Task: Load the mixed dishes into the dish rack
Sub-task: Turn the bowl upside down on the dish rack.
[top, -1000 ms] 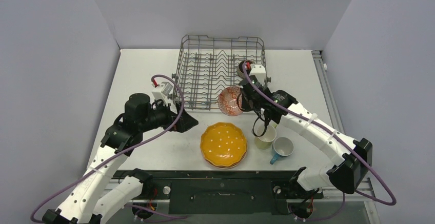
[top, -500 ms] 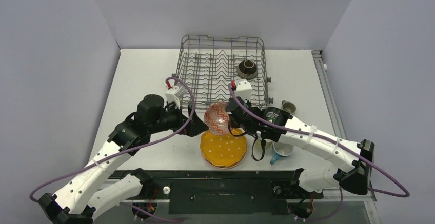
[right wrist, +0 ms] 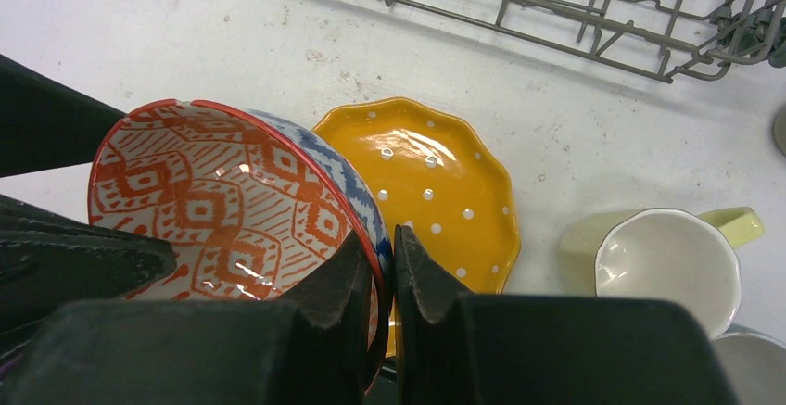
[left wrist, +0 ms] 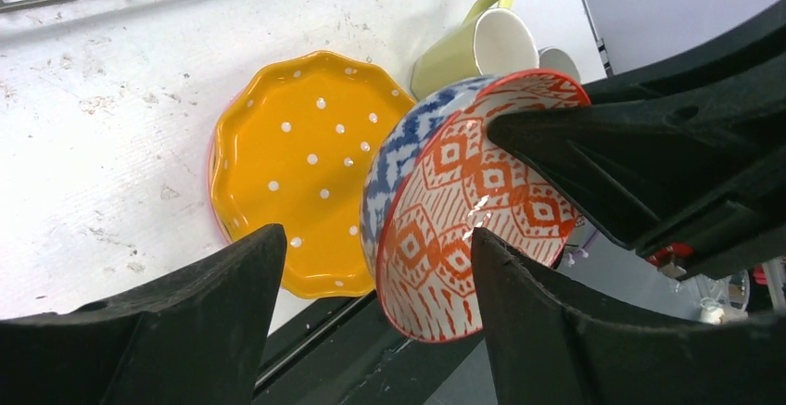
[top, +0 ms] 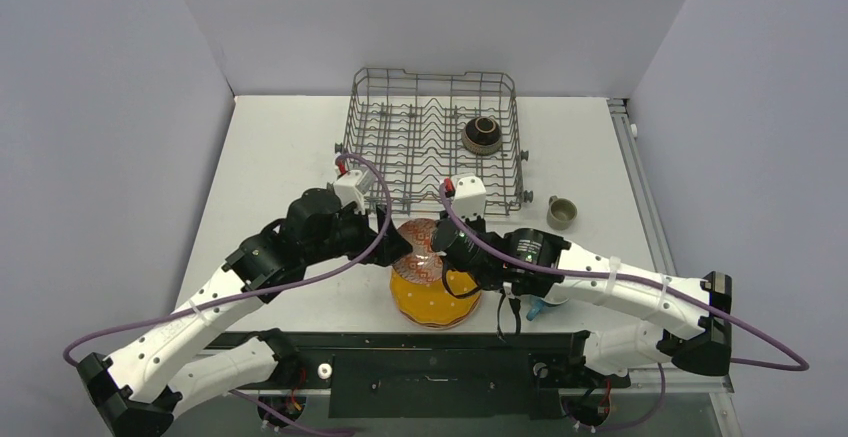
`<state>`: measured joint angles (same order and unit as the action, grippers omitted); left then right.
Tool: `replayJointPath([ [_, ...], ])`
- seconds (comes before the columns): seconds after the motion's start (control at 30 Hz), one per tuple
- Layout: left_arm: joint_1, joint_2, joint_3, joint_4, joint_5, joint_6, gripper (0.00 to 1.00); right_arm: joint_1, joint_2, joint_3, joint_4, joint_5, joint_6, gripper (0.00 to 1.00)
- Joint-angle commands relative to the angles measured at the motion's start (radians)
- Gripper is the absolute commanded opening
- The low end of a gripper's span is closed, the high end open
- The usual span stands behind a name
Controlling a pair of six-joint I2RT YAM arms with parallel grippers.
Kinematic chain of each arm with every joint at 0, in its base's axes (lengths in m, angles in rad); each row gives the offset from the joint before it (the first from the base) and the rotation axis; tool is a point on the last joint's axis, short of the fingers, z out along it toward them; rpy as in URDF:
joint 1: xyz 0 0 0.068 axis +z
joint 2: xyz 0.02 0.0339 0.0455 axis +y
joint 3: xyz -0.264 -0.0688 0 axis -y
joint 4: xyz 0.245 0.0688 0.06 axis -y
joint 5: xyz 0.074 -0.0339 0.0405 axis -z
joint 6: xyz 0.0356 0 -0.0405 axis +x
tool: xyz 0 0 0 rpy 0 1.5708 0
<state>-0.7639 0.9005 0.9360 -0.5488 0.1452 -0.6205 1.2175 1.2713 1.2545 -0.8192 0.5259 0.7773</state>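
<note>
My right gripper (top: 437,253) is shut on the rim of the patterned bowl (top: 419,245), which is blue-white outside and orange-red inside. It holds the bowl tilted on edge above the orange dotted plate (top: 440,299). In the right wrist view its fingers (right wrist: 382,235) pinch the bowl (right wrist: 222,210) wall. My left gripper (top: 396,247) is open. In its wrist view the gripper (left wrist: 377,236) has one finger on each side of the bowl (left wrist: 463,210), and I cannot tell whether they touch it. The dish rack (top: 430,132) stands behind, with the dark brown bowl (top: 482,134) in it.
The orange plate (left wrist: 297,164) tops a stack at the near edge. A pale-yellow mug (right wrist: 663,257) stands right of the plate. A grey mug (top: 561,213) sits right of the rack. The rack's front edge (right wrist: 556,6) lies just beyond the bowl.
My right gripper has carried the patterned bowl from the rack's front edge toward me, over the orange plate. My left gripper has moved right and closed in around the bowl.
</note>
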Motion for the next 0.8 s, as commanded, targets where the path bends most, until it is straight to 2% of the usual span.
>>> replayJointPath([
  [0.0,-0.059,0.014,0.063,-0.002,-0.129,-0.020,0.66,0.029,-0.041,0.046,0.018,0.079,0.053,0.00],
  [0.27,-0.165,0.032,0.090,-0.059,-0.295,-0.038,0.46,0.055,-0.031,0.061,-0.003,0.118,0.085,0.00],
  [0.5,-0.177,0.042,0.089,-0.068,-0.297,-0.037,0.34,0.068,-0.026,0.075,-0.017,0.135,0.095,0.00],
  [0.6,-0.179,0.052,0.087,-0.065,-0.296,-0.032,0.14,0.072,-0.019,0.088,-0.026,0.141,0.094,0.00],
  [0.63,-0.181,0.055,0.087,-0.065,-0.298,-0.031,0.03,0.074,-0.017,0.091,-0.025,0.142,0.093,0.00],
  [0.77,-0.181,0.052,0.076,-0.049,-0.297,-0.035,0.00,0.082,-0.019,0.096,-0.019,0.131,0.089,0.00],
])
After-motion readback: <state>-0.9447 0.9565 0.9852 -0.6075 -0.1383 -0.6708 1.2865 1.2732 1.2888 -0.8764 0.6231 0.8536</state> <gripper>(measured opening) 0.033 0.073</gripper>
